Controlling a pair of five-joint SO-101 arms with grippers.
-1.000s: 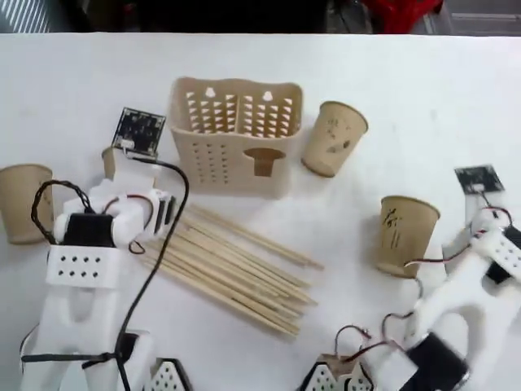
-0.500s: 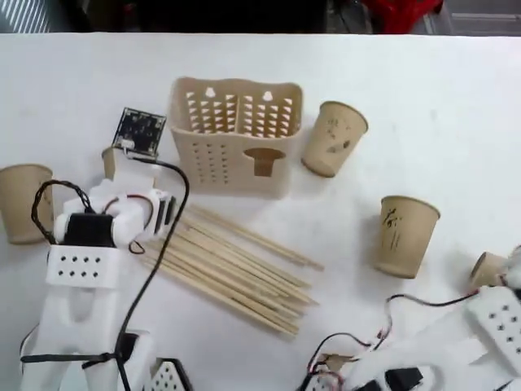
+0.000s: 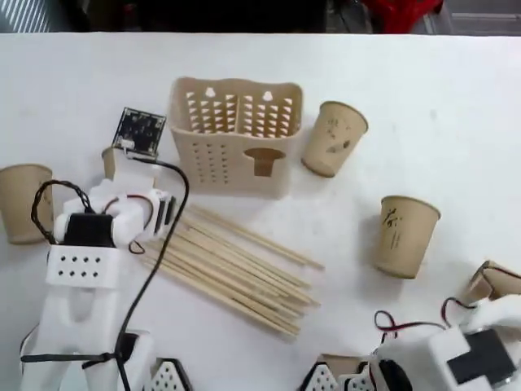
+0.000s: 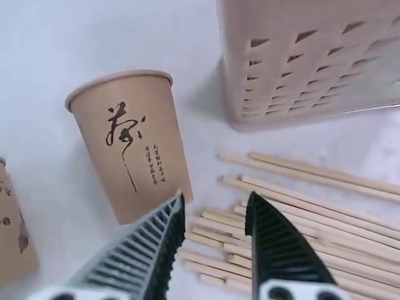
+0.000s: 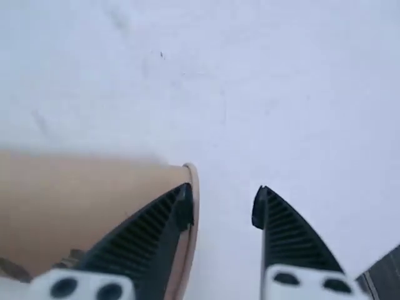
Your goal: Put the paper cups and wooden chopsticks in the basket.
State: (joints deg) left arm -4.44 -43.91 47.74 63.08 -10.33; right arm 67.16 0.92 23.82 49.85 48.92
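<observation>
Step in hand: as I judge it, the gathering is at its very beginning. Every cup and all the sticks lie outside the basket, and each arm stands at its first thing.
Basket (image 3: 236, 155): upper middle of the high view, upright on the white worktop (image 3: 423, 90). I see nothing inside it.
Wooden chopsticks (image 3: 236, 269): a loose bundle in the middle of the frame, just below the basket, slanting toward the lower right.
Cup beside basket (image 3: 334, 138): just right of the basket, upper middle.
Middle-right cup (image 3: 404, 236): standing alone, well apart from the basket.
Far-left cup (image 3: 20, 204): at the left edge of the frame.
Half-hidden cup (image 3: 108, 160): left of the basket, partly behind the left arm (image 3: 81, 261).
Corner cup (image 3: 487, 283): at the lower right edge; it seems to lie on its side.
Left pincer (image 4: 215, 203): narrow gap, holding nothing. It hangs over the near ends of the wooden chopsticks, with the half-hidden cup just beside one jaw.
Right pincer (image 5: 223, 197): parted, with bare worktop between the jaws. The rim of the corner cup is at one jaw; I cannot tell if they touch.
Next move: I think the left pincer must go down and close on a few sticks. The right pincer must take the cup's rim wall between its jaws before closing, else the cup may roll away.
</observation>
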